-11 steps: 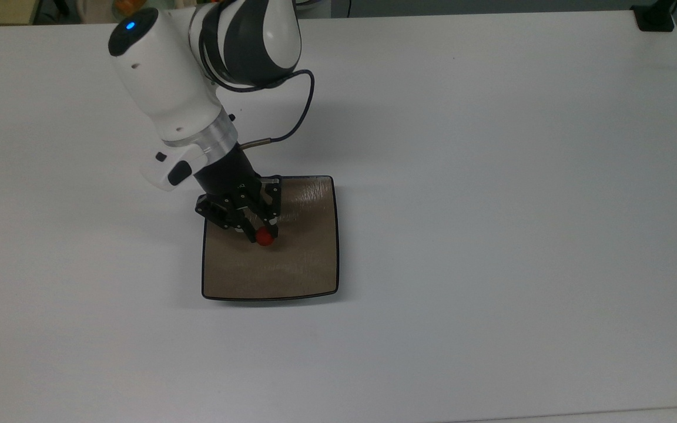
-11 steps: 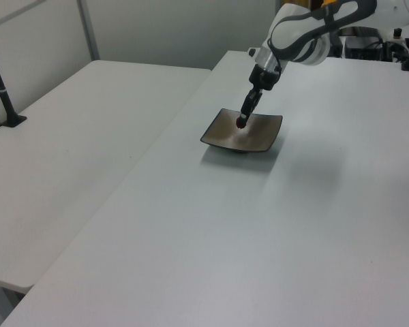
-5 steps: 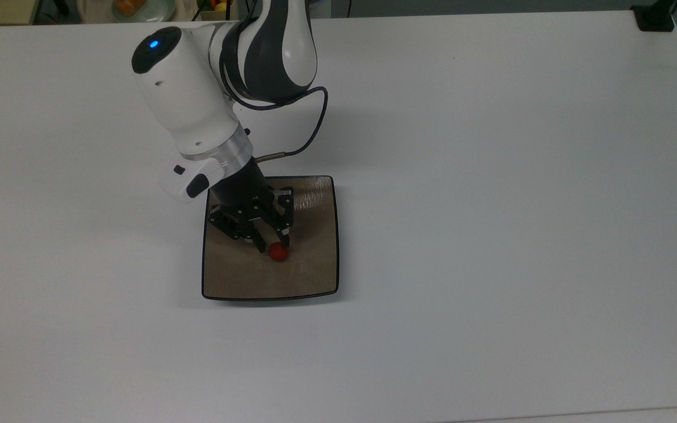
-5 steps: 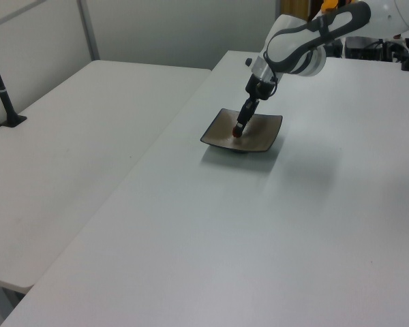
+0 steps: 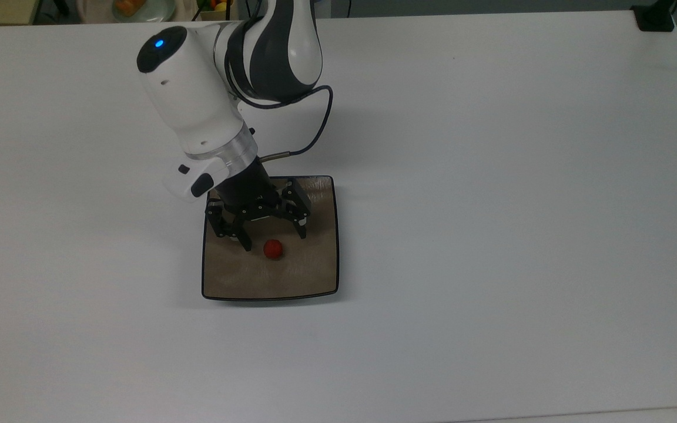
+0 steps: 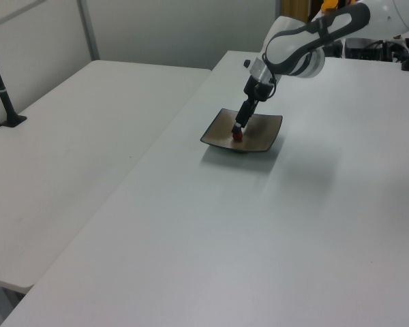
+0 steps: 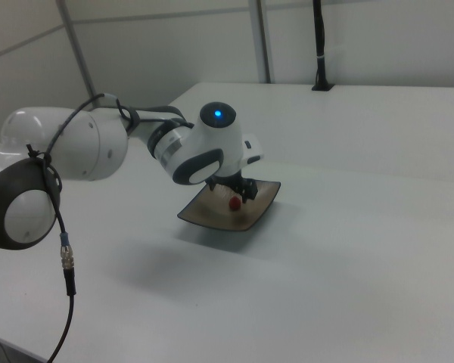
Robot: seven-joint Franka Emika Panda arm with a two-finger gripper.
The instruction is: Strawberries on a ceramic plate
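A small red strawberry [image 5: 272,249] lies near the middle of the square tan-brown ceramic plate [image 5: 309,276].

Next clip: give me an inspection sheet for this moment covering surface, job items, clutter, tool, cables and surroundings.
Surface: white table, bare around the plate.
Job's things: strawberry lies on the ceramic plate, near its middle; the plate sits flat on the table.
Clutter: nothing seen on the table.
Tool: tool open, its fingers either side of the strawberry and not gripping it.
Cables: dark cable loops from the arm to the wrist; another hangs from the arm in the right view.
Surroundings: a second white table alongside, a black post on it; a black mount at the table's far corner; pale walls.
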